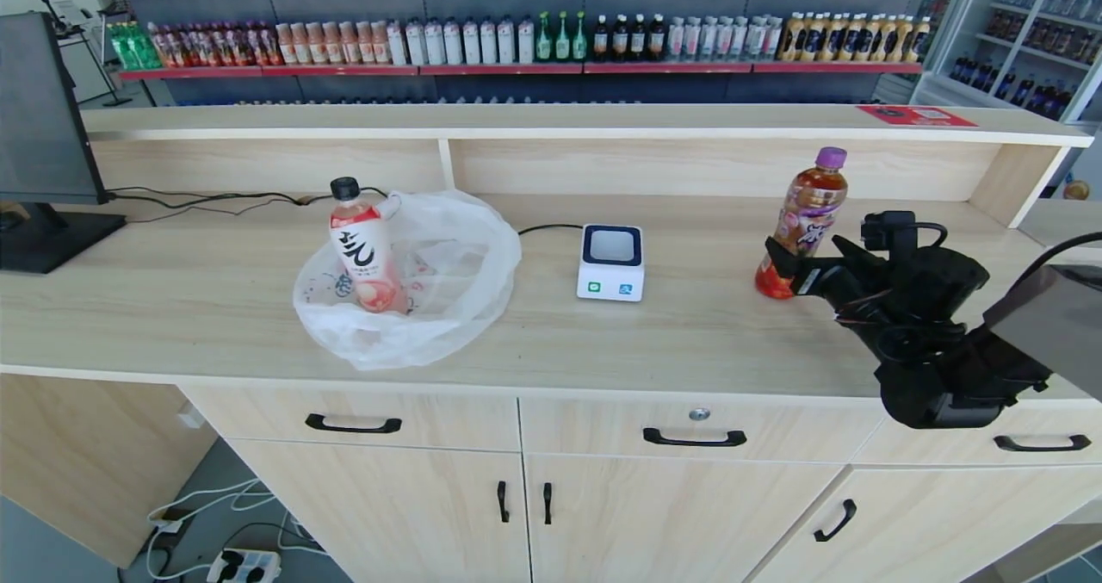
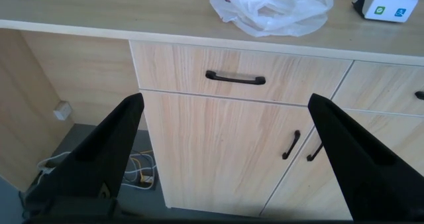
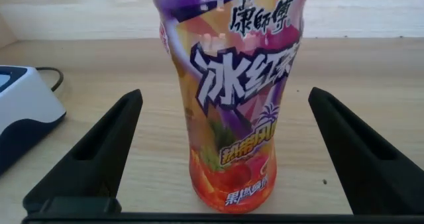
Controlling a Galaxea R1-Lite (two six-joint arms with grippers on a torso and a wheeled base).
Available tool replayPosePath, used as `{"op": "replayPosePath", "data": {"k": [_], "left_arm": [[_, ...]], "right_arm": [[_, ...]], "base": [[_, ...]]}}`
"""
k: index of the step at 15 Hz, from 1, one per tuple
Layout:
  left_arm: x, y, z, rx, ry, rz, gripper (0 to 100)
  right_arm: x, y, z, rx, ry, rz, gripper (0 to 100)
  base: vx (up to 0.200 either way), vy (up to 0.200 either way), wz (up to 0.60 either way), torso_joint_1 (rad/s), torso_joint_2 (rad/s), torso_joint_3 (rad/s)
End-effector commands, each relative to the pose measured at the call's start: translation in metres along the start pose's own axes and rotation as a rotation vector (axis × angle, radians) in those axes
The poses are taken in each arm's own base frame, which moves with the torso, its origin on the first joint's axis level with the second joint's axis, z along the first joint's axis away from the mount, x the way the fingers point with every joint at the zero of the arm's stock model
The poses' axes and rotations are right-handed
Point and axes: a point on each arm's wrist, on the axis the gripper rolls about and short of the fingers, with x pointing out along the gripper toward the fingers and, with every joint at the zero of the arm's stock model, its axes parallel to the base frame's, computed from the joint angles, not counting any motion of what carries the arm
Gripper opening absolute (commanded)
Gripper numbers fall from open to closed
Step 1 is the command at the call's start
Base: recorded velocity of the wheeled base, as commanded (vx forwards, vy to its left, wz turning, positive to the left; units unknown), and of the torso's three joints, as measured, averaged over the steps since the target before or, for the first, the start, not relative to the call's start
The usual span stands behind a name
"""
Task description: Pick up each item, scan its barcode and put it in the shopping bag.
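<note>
tea bottle [image 3: 228, 85] is flanked by spread right fingers [image 3: 99, 151] | set on bench [image 1: 689, 342] at 3 o'clock of scanner [image 1: 610, 262] | left fingers [image 2: 99, 158] held spread

The bottle [image 1: 805, 217] between the matt black, plastic-looking fingers of the right gripper [image 3: 225, 95] is smooth clear plastic, with a glossy printed film label. The counter [image 1: 689, 333] under it is pale wood-grain board with a smooth, matt finish. To the gripper's left, the scanner [image 1: 610, 263] is glossy white plastic, and farther that way the shopping bag [image 1: 465, 256] is thin, translucent, crinkled plastic film with a soft sheen.
</note>
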Motion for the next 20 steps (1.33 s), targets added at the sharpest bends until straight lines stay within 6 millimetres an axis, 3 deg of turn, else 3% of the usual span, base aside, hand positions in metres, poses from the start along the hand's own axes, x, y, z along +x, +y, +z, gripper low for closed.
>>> {"op": "replayPosePath", "data": {"k": [1,7,14,15,20], "left_arm": [[0.000,0.000,0.000,0.000,0.000,0.001,100],[0.000,0.000,0.000,0.001,0.000,0.001,100],[0.000,0.000,0.001,-0.009,-0.006,0.001,100],[0.000,0.000,0.001,-0.009,-0.006,0.001,100],[0.000,0.000,0.000,-0.006,-0.005,0.001,100]], "right_arm": [[0.009,-0.006,-0.011,0.007,0.022,-0.005,100],[0.042,-0.008,0.007,0.005,0.006,0.033,100],[0.047,-0.009,0.003,0.009,0.021,0.029,100],[0.046,-0.009,0.003,0.009,0.024,0.029,0],[0.046,-0.006,0.011,0.004,-0.014,0.036,0]], "base": [[0.000,0.000,0.00,0.000,0.00,0.000],[0.000,0.000,0.00,0.000,0.00,0.000],[0.000,0.000,0.00,0.000,0.00,0.000],[0.000,0.000,0.00,0.000,0.00,0.000],[0.000,0.000,0.00,0.000,0.00,0.000]]}}
